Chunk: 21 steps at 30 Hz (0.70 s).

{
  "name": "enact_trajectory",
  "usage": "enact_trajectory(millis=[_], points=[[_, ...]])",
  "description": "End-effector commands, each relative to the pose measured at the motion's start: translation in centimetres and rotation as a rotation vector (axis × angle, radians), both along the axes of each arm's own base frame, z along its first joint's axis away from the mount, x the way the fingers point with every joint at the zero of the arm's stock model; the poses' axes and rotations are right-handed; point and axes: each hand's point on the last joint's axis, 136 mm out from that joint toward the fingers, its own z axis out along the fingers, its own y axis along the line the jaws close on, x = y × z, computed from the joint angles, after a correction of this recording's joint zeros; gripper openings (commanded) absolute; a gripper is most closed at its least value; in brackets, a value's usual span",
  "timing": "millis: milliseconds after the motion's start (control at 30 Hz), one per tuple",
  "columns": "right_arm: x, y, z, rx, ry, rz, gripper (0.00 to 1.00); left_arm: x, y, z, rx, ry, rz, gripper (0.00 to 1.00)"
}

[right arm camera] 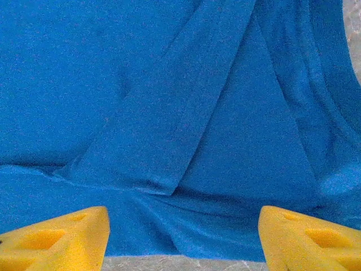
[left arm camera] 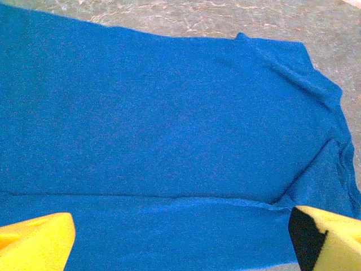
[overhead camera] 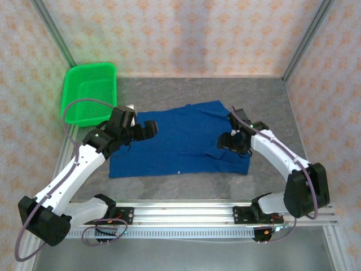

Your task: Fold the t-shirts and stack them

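Note:
The royal-blue t-shirt (overhead camera: 180,144) lies spread on the grey table, plain side up, folded lengthwise with a long fold edge running across it (left arm camera: 169,197). My left gripper (overhead camera: 150,129) hovers over the shirt's left part. In the left wrist view it (left arm camera: 183,243) stands wide open, its yellow fingers (left arm camera: 34,243) apart above flat cloth. My right gripper (overhead camera: 228,142) is over the shirt's right end. In the right wrist view it (right arm camera: 183,237) is open too, with creased cloth (right arm camera: 158,141) and a folded-in flap beneath and nothing pinched between the fingers (right arm camera: 310,237).
A green plastic basket (overhead camera: 90,69) stands at the back left, just beyond the left arm. Bare grey table (overhead camera: 192,90) runs behind the shirt up to the patterned walls. A metal rail (overhead camera: 186,212) carries both arm bases along the near edge.

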Motion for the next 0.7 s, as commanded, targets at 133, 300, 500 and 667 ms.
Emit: enact_trajectory(millis=[133,300,500,667], points=[[1.7,0.0,-1.1,-0.157,0.049,0.149,0.70,-1.2,-0.7,2.4,0.073,-0.066,-0.077,0.98],[2.6,0.6,-2.1,-0.184,0.069,0.208,0.68,-2.3,-0.7,2.7,0.065,-0.066,-0.092,0.98],[2.6,2.0,-3.0,-0.179,0.093,0.265,0.64,-3.7,0.1,2.0,0.067,-0.046,-0.079,0.97],[1.3,3.5,-4.2,-0.208,0.125,0.337,0.64,-4.7,0.8,1.3,0.066,-0.040,-0.061,0.97]])
